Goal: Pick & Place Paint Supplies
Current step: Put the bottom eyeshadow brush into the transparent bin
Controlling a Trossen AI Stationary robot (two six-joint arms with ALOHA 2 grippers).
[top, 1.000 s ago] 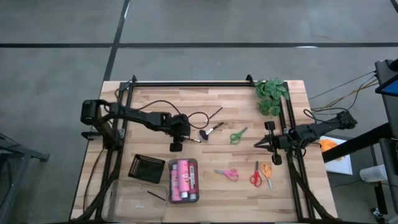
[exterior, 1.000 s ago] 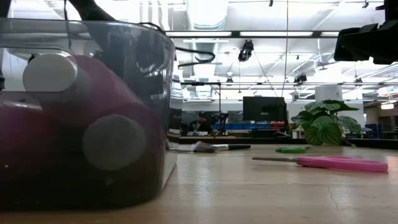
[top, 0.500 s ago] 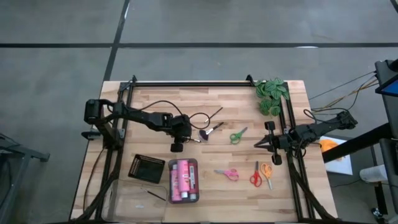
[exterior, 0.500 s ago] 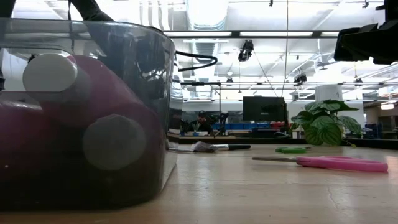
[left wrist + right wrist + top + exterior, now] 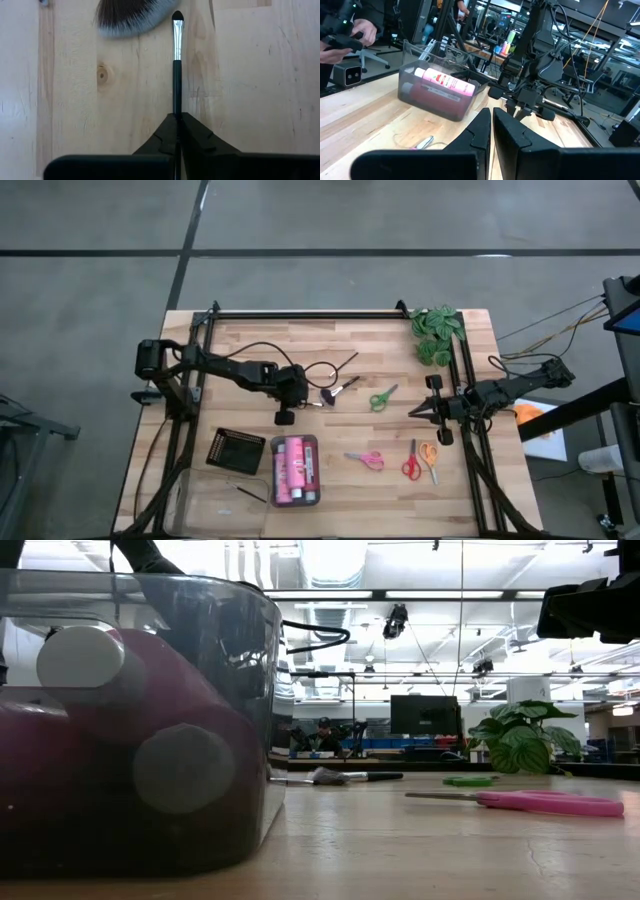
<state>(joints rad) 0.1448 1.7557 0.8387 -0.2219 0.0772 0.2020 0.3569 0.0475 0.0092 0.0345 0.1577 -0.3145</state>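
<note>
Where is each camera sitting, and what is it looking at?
High: above, looking down; both arms, left pincer, table.
Low: table height, behind the clear tray; right pincer in view.
Left wrist: looking down; left pincer shut on thin brush.
Right wrist: across table; shut right pincer.
Shared: fluffy brush, high and left wrist.

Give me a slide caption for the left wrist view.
Left gripper shut on a thin dark brush, beside the fluffy brush on the wooden table.

The high camera looks straight down on the whole pale wooden tabletop (image 5: 330,380). The low one sits at tabletop level against a clear plastic tray (image 5: 140,720). Both show the pink-handled scissors (image 5: 540,802).
</note>
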